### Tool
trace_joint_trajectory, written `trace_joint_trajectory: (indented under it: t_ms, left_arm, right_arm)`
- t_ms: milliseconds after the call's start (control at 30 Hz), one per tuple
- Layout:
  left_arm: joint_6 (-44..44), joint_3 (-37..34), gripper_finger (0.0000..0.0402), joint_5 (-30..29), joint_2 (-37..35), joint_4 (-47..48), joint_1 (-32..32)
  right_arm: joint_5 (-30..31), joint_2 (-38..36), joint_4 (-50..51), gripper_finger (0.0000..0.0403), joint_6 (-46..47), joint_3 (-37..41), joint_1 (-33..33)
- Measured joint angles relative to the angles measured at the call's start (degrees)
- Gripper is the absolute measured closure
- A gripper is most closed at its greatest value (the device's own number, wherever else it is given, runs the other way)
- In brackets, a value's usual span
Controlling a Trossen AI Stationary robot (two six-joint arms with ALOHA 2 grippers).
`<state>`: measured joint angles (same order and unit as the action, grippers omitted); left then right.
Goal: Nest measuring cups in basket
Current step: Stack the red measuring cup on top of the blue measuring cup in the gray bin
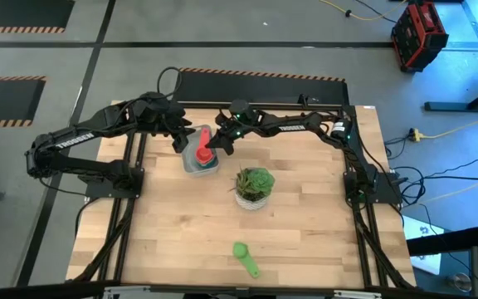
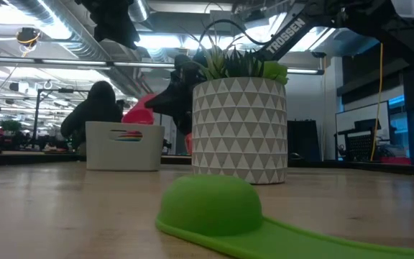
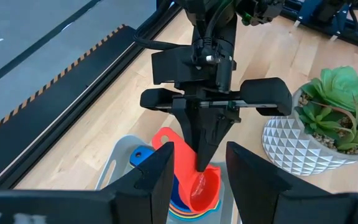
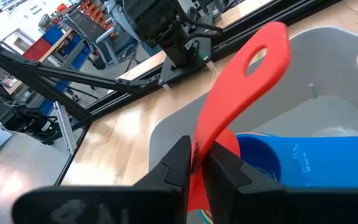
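The table (image 1: 305, 241) carries the basket (image 1: 191, 164) at its far side, between the two arms and just beside the plant pot (image 1: 254, 198). The left gripper (image 3: 197, 177) hangs right above the basket, fingers spread with nothing between them. The right gripper (image 4: 199, 163) reaches into the basket from the pot's side, fingers nearly pressed together, pinching the red cup (image 3: 194, 174) by its handle. That cup is tilted: bowl low over the stack of cups (image 3: 182, 208) already in the basket, handle slanting up. The blue cup (image 4: 272, 162) lies just beside the red bowl.

The red cup looks almost seated, so release seems near. The green cup (image 1: 244, 257) lies alone near the table's front edge, well apart from both arms, handle pointing toward the front right; neither arm looks clearly nearer to it.
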<state>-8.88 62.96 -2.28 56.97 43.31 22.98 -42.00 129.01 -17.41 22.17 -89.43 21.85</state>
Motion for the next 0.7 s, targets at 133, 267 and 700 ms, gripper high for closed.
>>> trace_joint_trajectory:
  t_ms: [133, 267, 700]
  left_arm:
    - [0.00, 0.00, 0.0262, 0.01, 0.00, 0.00, 0.00]
    - [0.02, 0.01, 0.0262, 0.01, 0.00, -0.01, 0.00]
    - [0.02, 0.02, 0.0262, 0.23, 0.00, -0.28, 0.00]
  right_arm:
    - [0.46, 0.00, -0.01, 0.0357, -0.06, 0.00, -0.02]
    - [0.50, 0.00, 0.00, 0.0340, -0.15, 0.00, -0.02]
    - [2.49, 0.00, 0.02, 0.0334, -0.01, 0.01, -0.02]
